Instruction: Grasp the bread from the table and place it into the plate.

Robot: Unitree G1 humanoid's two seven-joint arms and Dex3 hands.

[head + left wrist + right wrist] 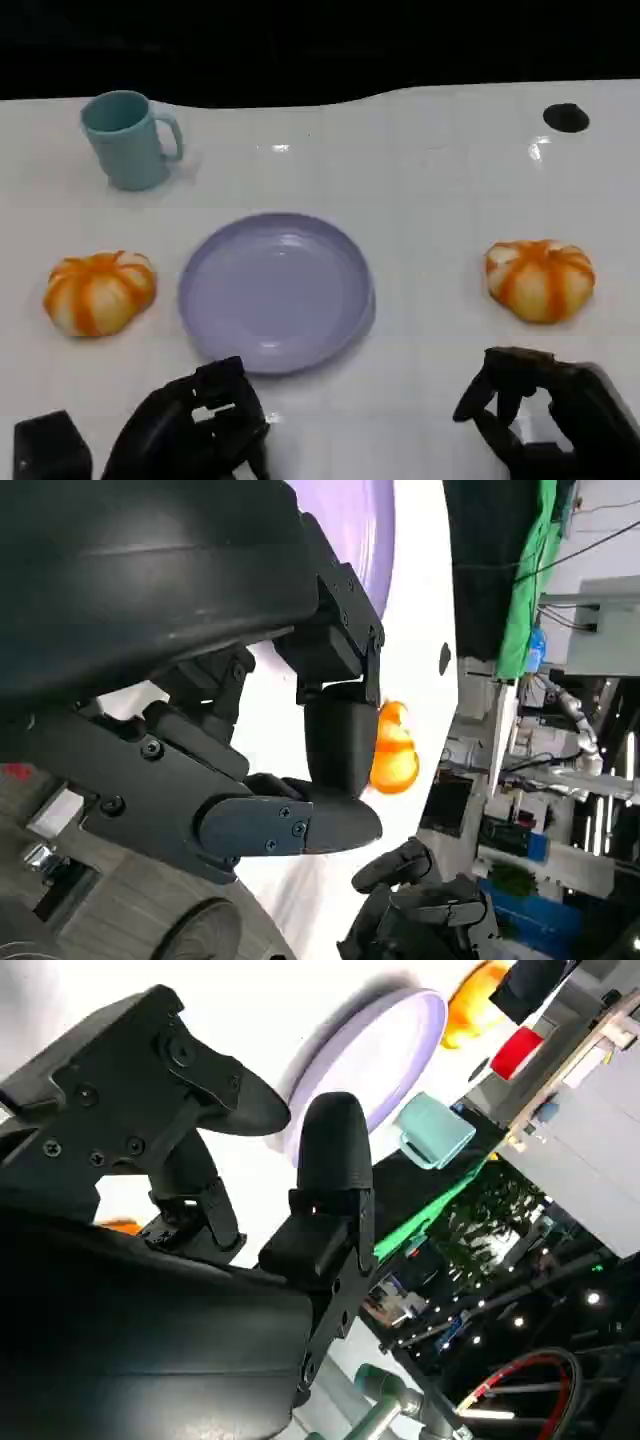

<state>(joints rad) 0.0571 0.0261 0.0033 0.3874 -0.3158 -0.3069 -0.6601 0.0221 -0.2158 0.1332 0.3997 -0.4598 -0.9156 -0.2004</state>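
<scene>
Two round orange-and-white breads lie on the white table: one left of the purple plate, the other to its right. The plate holds nothing. My left hand hovers near the table's front edge, just below the plate, fingers nearly closed and holding nothing. My right hand sits at the lower right, in front of the right bread, also holding nothing. The left wrist view shows the right bread past its fingers. The right wrist view shows the plate and left bread.
A teal mug stands at the back left, handle to the right. A black round spot marks the table's far right. A black block sits at the lower left corner. The table's far edge meets a dark background.
</scene>
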